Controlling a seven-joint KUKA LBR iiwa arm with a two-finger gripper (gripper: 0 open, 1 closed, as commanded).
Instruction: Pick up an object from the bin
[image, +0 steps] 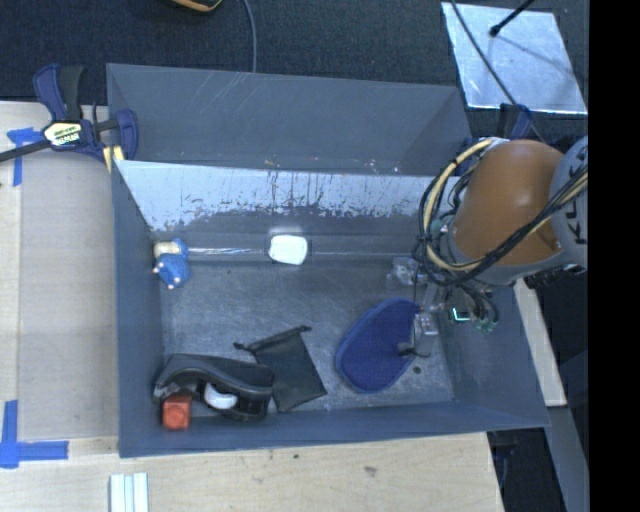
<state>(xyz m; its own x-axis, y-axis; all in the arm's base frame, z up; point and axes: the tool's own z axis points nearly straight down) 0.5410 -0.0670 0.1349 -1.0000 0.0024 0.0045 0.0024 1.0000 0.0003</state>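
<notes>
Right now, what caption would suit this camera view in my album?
Robot gripper poised at the right edge of a blue oval pad, lower right of the grey bin.

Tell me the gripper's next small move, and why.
Probably shift slightly toward the bin's middle, over the blue oval pad. The gripper sits at the pad's right edge, close to the bin wall, where a grasp would likely catch only the pad's rim.

the metal bin (290, 120) looks matt and scuffed, the blue oval pad (372, 352) like cloth.
</notes>
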